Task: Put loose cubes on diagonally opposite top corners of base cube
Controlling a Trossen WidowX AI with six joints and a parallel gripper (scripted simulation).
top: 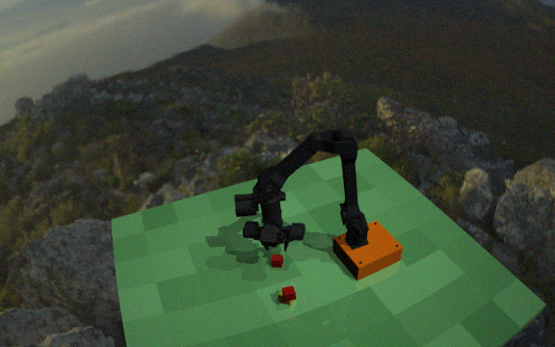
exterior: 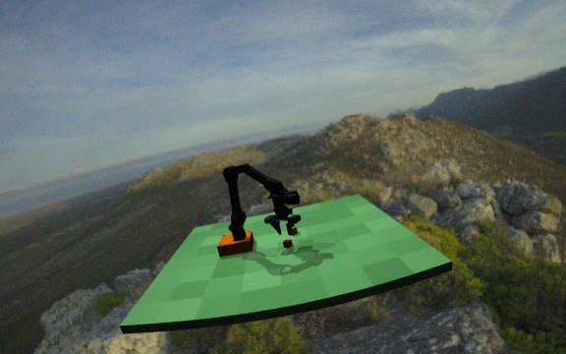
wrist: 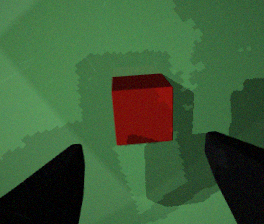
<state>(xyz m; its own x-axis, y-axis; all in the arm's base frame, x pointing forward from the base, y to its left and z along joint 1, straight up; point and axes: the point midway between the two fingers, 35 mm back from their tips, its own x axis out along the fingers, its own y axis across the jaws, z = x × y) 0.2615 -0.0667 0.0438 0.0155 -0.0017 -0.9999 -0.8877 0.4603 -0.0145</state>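
Note:
A loose red cube (top: 277, 260) (exterior: 287, 243) (wrist: 143, 116) rests on the green table top. The yellow base cube (top: 291, 303) stands apart from it, nearer the front in the top view. The other red cube (top: 289, 292) sits on top of the base; yellow shows past its left and lower edges. Its exact offset and level are too small to tell. In the exterior view the base is partly hidden behind a finger. My gripper (top: 277, 248) (exterior: 285, 233) (wrist: 145, 147) is open and empty, pointing down above the loose cube, which shows between and beyond the fingertips in the wrist view.
The orange mounting block (top: 379, 248) (exterior: 229, 248) carries the arm's base, to the right of the cubes in the top view and left of them in the exterior view. The green table top (top: 186, 289) (exterior: 381, 246) has dark arm shadows around the loose cube.

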